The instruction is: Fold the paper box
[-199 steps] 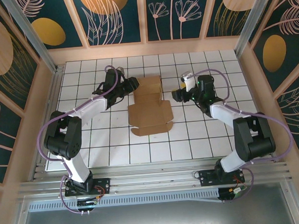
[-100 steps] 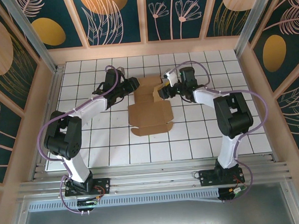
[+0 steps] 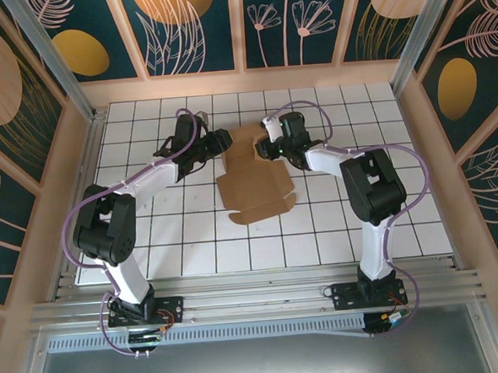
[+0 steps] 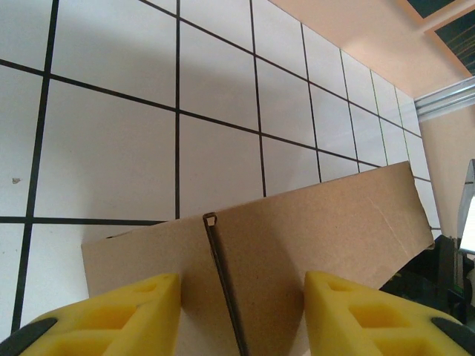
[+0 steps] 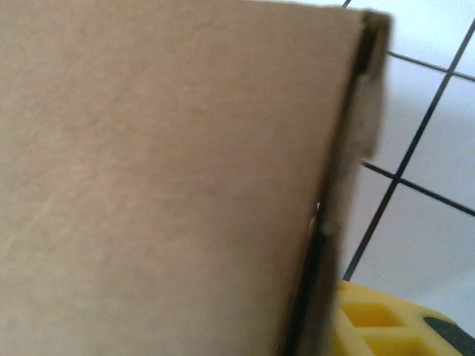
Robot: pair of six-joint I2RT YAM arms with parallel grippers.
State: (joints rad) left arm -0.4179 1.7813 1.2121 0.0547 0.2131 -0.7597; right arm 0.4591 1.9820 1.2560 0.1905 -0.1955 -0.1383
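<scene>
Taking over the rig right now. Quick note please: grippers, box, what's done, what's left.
Left gripper: jaws apart at the left edge of the paper box, fingers either side of a slit in the cardboard; no grip evident.
Right gripper: up against the box's far right side; cardboard fills its camera, so open or shut is unclear.
Box: lying mostly flat and open on the table, near flaps spread.
Done: little, no walls standing that I can confirm.
Left: raise the walls, tuck the flaps, close it.
</scene>
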